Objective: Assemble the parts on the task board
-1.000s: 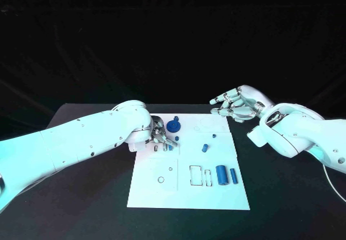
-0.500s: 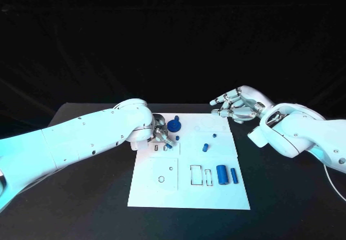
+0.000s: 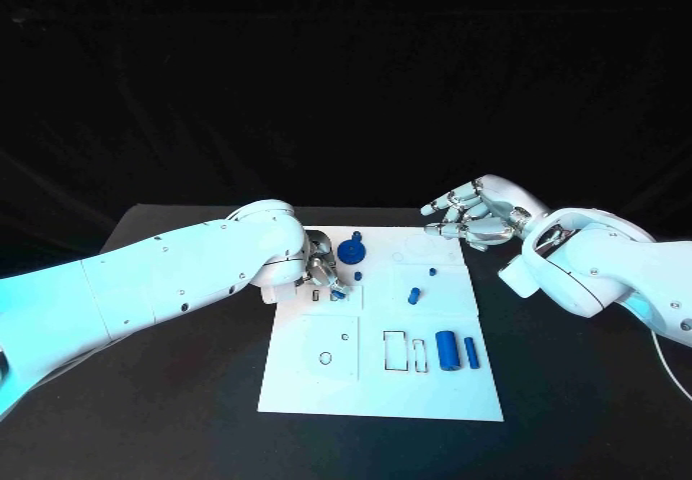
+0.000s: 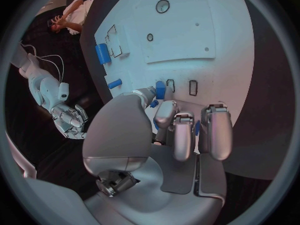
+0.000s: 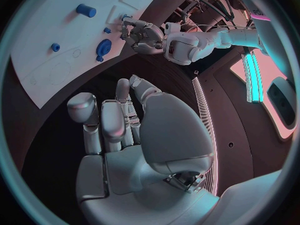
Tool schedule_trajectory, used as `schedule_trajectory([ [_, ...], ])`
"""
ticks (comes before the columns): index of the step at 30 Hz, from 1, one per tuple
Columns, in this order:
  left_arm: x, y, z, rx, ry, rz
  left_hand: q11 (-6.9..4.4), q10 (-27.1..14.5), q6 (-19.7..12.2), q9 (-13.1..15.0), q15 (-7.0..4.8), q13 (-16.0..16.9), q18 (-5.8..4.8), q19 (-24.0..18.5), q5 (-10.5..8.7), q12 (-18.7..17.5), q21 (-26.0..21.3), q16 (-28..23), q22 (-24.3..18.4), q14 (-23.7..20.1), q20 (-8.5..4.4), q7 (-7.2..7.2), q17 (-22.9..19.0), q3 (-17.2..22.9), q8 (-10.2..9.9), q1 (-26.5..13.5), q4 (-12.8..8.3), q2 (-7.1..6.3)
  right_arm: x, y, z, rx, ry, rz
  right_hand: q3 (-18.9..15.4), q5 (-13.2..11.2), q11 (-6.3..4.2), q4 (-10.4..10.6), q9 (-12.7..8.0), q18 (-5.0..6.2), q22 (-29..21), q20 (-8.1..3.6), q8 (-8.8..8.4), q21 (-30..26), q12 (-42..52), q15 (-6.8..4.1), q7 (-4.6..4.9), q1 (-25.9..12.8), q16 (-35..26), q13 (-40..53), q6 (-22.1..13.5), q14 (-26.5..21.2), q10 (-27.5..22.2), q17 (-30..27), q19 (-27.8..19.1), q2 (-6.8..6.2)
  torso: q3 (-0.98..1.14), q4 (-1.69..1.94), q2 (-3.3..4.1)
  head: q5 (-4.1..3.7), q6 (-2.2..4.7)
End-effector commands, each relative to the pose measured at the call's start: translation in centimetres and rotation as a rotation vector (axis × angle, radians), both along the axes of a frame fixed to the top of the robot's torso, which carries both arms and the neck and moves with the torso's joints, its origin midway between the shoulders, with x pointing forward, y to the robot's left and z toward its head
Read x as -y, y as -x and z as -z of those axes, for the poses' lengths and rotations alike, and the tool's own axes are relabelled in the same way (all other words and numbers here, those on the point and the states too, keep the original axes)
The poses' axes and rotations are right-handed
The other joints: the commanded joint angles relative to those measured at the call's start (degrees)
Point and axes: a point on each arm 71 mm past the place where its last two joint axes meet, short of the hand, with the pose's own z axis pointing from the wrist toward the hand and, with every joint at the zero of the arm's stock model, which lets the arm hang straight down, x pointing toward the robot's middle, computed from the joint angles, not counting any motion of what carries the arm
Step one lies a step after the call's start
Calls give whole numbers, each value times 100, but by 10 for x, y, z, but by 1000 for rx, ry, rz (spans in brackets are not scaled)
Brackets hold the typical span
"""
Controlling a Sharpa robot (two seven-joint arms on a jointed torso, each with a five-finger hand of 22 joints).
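- A white task board (image 3: 378, 385) lies flat in the middle of a black table (image 3: 173, 400), its long side running away from the robot.
- The left hand (image 3: 320, 270) sits low over the board's far left part. In the left wrist view its fingers (image 4: 182, 135) curl downward close together, with a small blue part (image 4: 160, 90) at the fingertips; I cannot tell whether the hand grips it or only touches it.
- Just beside that hand, toward the board's far edge, stands a round blue part with a knob (image 3: 351, 250).
- The right hand (image 3: 473, 214) hovers off the board's far right corner, palm turned toward the board, fingers (image 3: 447, 205) loosely bent and apart, holding nothing.
- Near the board's middle a tiny blue peg (image 3: 431, 271) stands, and a short blue cylinder (image 3: 413, 296) lies just nearer the robot.
- Further toward the robot, on the right side, a thick blue cylinder (image 3: 447, 350) lies beside a thinner blue rod (image 3: 470, 350), close but apart.
- Left of those, black outlines on the board mark rectangular slots (image 3: 395, 350) and a small oval (image 3: 325, 357).
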Motion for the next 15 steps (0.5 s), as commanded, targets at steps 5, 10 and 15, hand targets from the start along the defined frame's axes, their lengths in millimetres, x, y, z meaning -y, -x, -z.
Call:
schedule_trajectory([
  [5,-1,1,-2,39,25,-27,-16,99,11,308,15,66,-57,239,231,78,10,14,723,601,5,-6,1508,1116,124,-208,-1006,-86,-4,-1,3,-12,26,-28,30,-11,3,11,-3,59,-40,3,4,-52,-38,28,13,17,-49,-13,-33,-14,-40,-24,-56,-12,6,13,3,41,16],
  [10,-3,1,-2,52,28,-35,-27,134,26,345,7,110,-65,254,247,117,32,14,755,601,-1,-20,1508,1173,162,-281,-1030,-111,-4,-1,3,-14,27,-32,30,-11,4,13,-3,59,-44,3,4,-55,-39,29,14,15,-52,-13,-34,-15,-42,-25,-58,-12,7,13,4,48,11],
  [15,-5,1,-1,68,1,-28,-45,163,62,387,-6,139,-71,266,262,145,50,14,780,601,-11,-43,1508,1218,215,-364,-1061,-149,-4,-1,4,-16,28,-34,30,-14,7,19,-3,62,-63,5,3,-68,-40,32,17,3,-61,-17,-39,-19,-45,-32,-69,-11,8,13,4,52,3],
])
